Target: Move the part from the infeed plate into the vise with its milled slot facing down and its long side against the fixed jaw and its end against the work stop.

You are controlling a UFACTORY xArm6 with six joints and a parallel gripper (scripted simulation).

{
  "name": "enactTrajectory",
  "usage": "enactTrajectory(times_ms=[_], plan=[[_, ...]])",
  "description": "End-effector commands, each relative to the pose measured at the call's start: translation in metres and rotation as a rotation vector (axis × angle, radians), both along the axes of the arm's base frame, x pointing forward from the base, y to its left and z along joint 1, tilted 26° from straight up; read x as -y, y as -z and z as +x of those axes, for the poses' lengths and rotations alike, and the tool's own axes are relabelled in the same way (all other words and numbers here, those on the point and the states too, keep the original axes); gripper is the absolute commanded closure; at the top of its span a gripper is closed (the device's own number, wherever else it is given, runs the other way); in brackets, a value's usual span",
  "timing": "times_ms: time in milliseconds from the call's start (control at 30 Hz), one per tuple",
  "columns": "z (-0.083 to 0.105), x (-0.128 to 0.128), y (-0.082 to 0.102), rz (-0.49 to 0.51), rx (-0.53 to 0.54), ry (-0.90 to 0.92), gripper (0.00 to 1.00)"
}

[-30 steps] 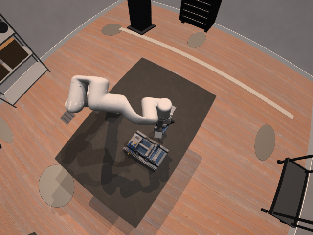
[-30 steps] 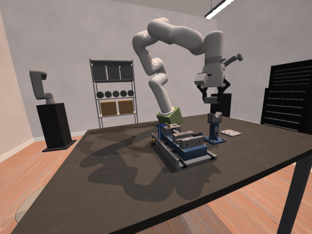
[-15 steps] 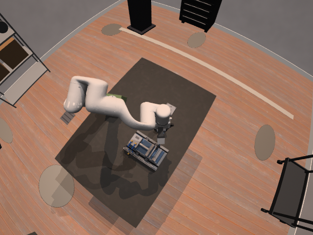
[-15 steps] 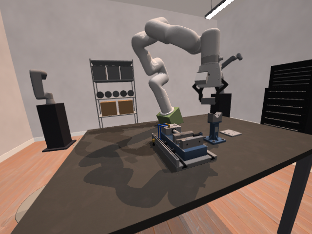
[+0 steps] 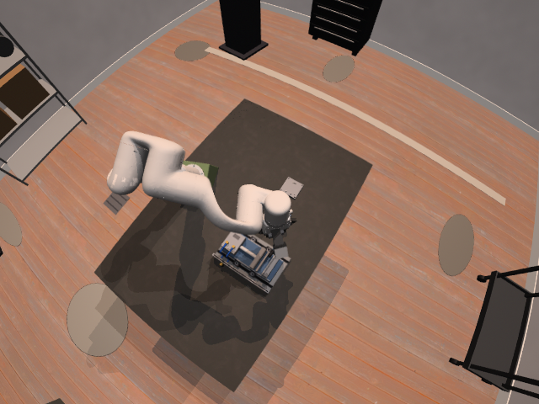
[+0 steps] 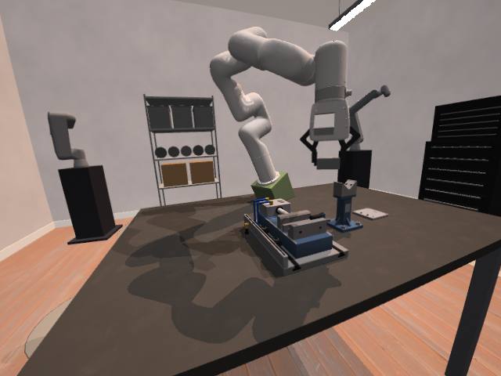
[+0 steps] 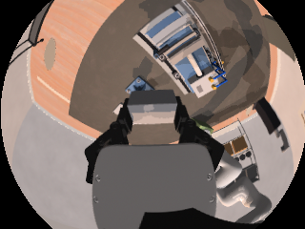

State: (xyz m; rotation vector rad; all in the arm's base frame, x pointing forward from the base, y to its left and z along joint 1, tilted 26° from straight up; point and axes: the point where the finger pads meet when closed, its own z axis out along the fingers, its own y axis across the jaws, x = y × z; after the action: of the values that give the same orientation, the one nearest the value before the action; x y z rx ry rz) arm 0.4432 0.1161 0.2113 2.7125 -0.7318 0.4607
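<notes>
My gripper (image 6: pixel 328 160) is shut on the part (image 6: pixel 328 163), a grey block, and holds it high in the air, above and a little left of the V-block (image 6: pixel 344 189). In the wrist view the part (image 7: pixel 152 116) sits level between the two black fingers. The vise (image 6: pixel 294 233) stands open on its blue base on the table, below and to the left of the gripper; it also shows in the top view (image 5: pixel 252 258) and the wrist view (image 7: pixel 182 52). The infeed plate (image 6: pixel 369 213) lies bare behind the V-block. I cannot tell which way the part's slot faces.
The arm's green base (image 6: pixel 272 185) stands behind the vise. The air cylinder (image 6: pixel 273 208) with blue hoses is at the vise's far end. A shelf rack (image 6: pixel 183 147) and a black cabinet (image 6: pixel 463 153) stand off the table.
</notes>
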Motion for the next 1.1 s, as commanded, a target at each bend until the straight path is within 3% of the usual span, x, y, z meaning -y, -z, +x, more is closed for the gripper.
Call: enactTrajectory(times_ms=[0,1067], plan=[[0.005,0.009,-0.007,-0.011,-0.024,-0.066,1.0],[0.025,0.068,-0.037,-0.11,-0.163,-0.429,1.0]])
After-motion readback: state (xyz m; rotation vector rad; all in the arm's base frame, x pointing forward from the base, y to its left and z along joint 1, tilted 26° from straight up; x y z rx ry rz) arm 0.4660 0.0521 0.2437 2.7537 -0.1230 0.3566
